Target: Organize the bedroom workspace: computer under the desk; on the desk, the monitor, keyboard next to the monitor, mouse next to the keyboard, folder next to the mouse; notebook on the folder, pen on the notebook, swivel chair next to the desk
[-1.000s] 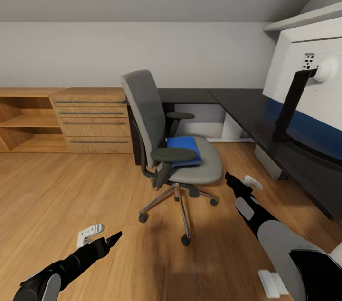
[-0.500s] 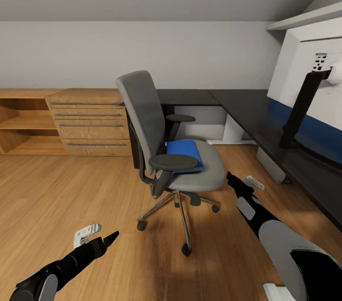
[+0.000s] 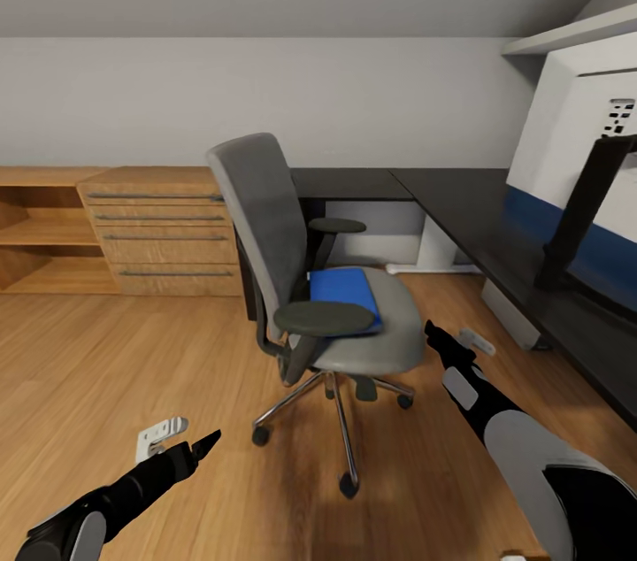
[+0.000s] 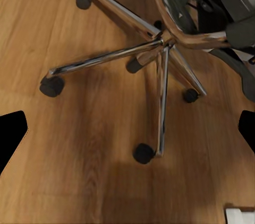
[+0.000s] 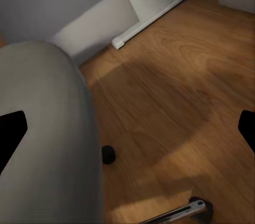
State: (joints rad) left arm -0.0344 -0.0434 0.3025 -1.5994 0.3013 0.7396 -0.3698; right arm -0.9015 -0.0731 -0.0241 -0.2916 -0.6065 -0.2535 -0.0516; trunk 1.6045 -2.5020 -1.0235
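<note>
Blue folder (image 3: 345,289) lying flat on the seat of the grey swivel chair (image 3: 301,269), partly behind the near black armrest, not yet lifted. Over the last second, whole head view shifted: chair and folder grown slightly larger and lower in the picture, light-wood chest of drawers (image 3: 159,231) slid leftward, monitor (image 3: 584,189) slid toward the right edge, so camera and base moved nearer, not the furniture. Monitor standing on the glossy black tabletop (image 3: 478,216), white back and black stand toward the camera. Right gripper (image 3: 431,331) hanging just beside the seat's front edge, seat cushion close in the right wrist view; jaws spread, nothing between them. Left gripper (image 3: 212,440) low over the wood-plank floor, looking at the chrome five-star base (image 4: 159,49) and castors, jaws likewise spread and empty. Judged: approach nearly done, folder pick-up from the seat next, probably with the right arm; armrest likely in the way of a side reach.
</note>
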